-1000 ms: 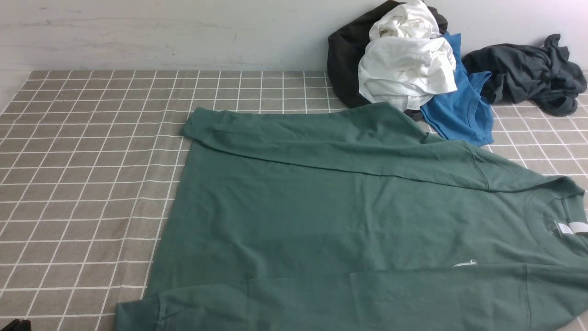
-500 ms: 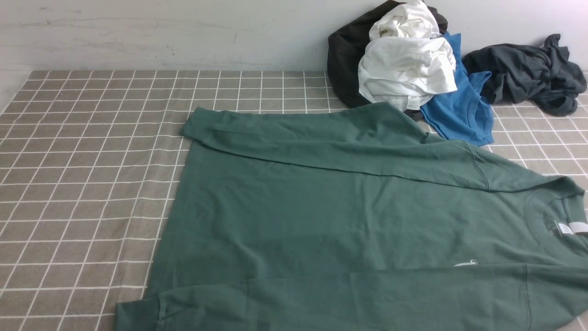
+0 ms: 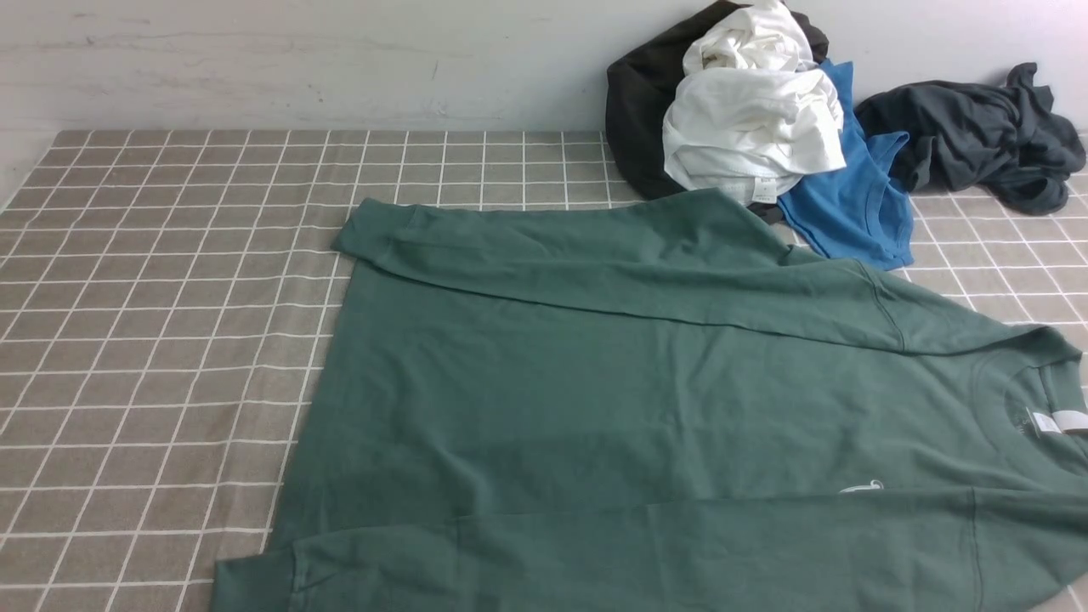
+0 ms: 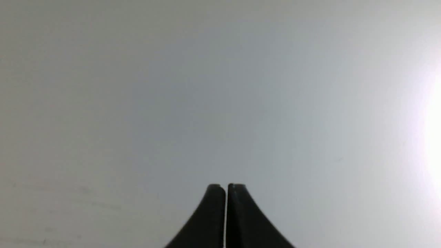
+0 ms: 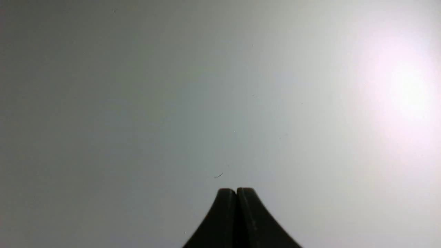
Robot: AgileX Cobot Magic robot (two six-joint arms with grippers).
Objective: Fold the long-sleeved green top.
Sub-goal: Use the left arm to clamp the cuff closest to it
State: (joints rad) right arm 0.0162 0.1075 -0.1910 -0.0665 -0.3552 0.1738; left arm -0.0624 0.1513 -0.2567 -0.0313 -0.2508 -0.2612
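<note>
Left fingers and right fingers, black, tapered, are pressed together w/ nothing held; behind them only blank grey, maybe a wall. Green top, soft knit, lies flat on the checked table, far sleeve folded over its body; collar & near sleeve cut off at frame edge.

A: What does the green long-sleeved top look like from your end?
B: I see soft, matt knit cloth, mostly smooth. The checked tablecloth looks woven and matt too.
A: And the grippers?
B: On my wrist feeds the left gripper and right gripper look like matt black plastic. The wall is dull, scuffed paint.
</note>
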